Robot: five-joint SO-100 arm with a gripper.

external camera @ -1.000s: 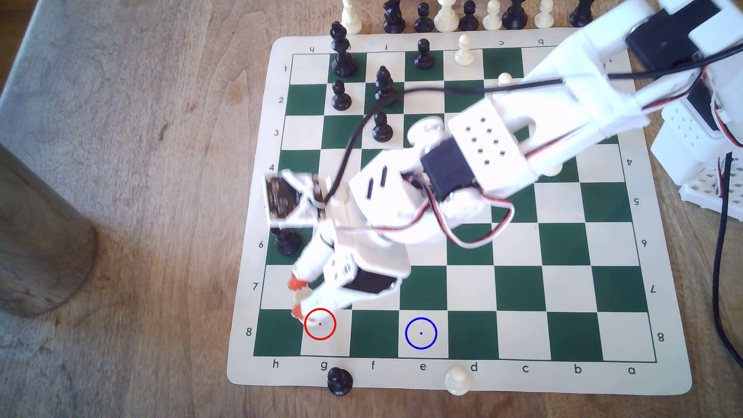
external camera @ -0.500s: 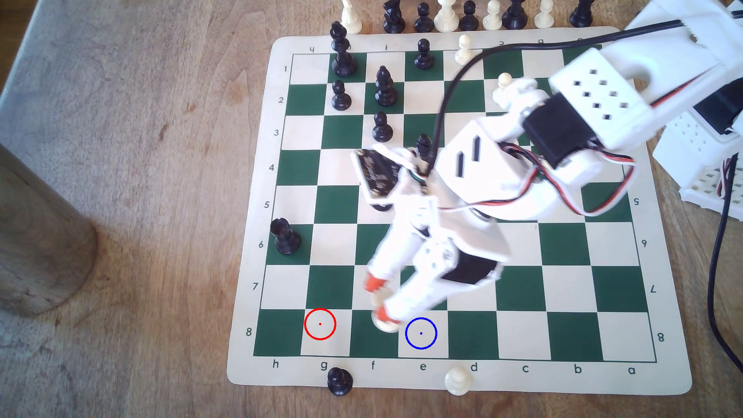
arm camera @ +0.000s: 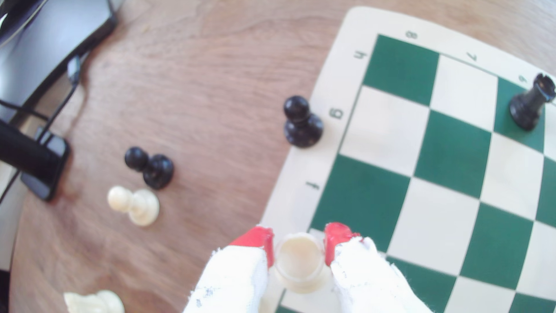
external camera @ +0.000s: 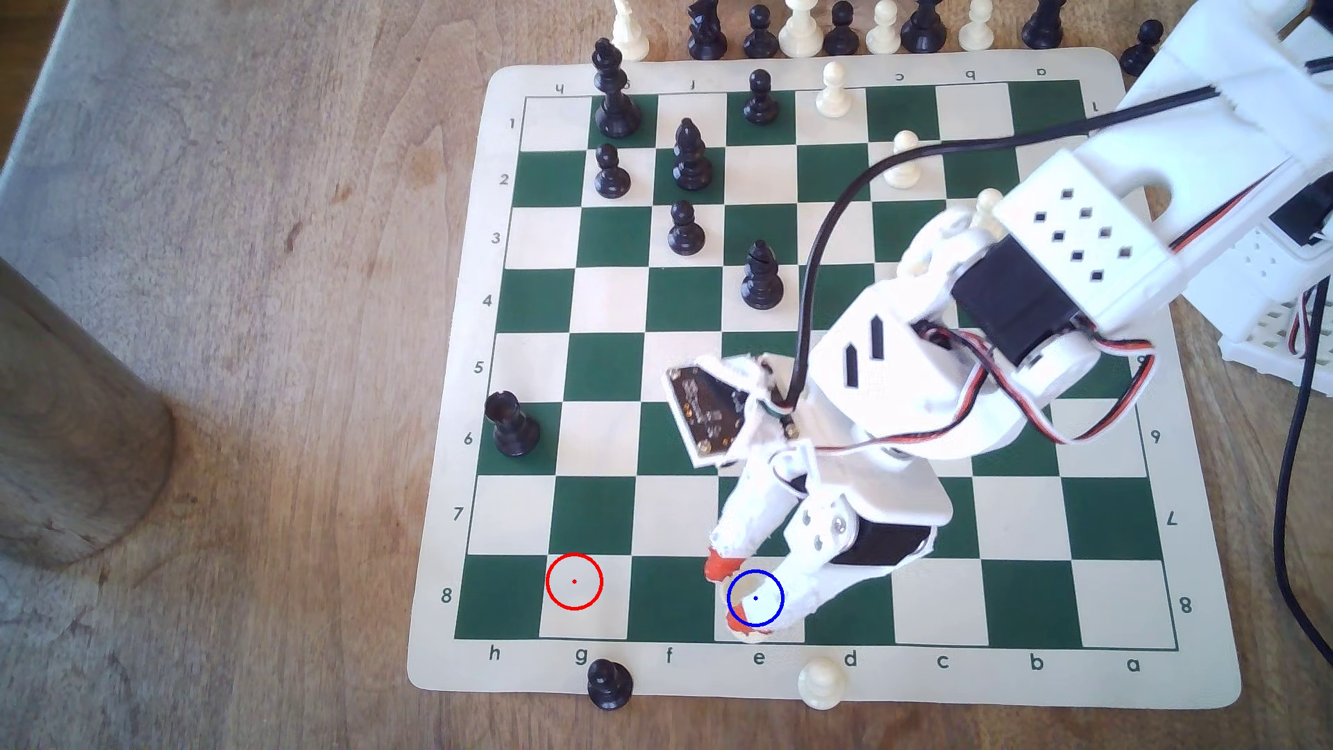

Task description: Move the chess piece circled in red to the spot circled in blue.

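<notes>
The chess piece [external camera: 744, 604], a short cream piece with a wide round flat top, sits inside the blue ring marking the spot [external camera: 785, 633] on the board's near row, column e. My gripper [external camera: 732, 598] is shut on it, one red-tipped finger on either side. The wrist view has the chess piece [arm camera: 299, 258] pinched between the red fingertips [arm camera: 258, 237] just inside the board's edge. Whether its base touches the board I cannot tell. The red-ringed cream square [external camera: 574, 581] in column g holds nothing.
A black rook [external camera: 512, 425] stands on row 6 at the exterior view's left, a black bishop [external camera: 761, 278] mid-board. A black pawn [external camera: 609, 684] and a cream pawn [external camera: 820, 681] rest on the board's near border. More pieces crowd the far rows. A wooden cylinder [external camera: 72, 433] is far left.
My gripper has carried the chess piece toward the exterior view's right, from beside the red ring, across column f, into the blue ring. The arm drew back with it.
</notes>
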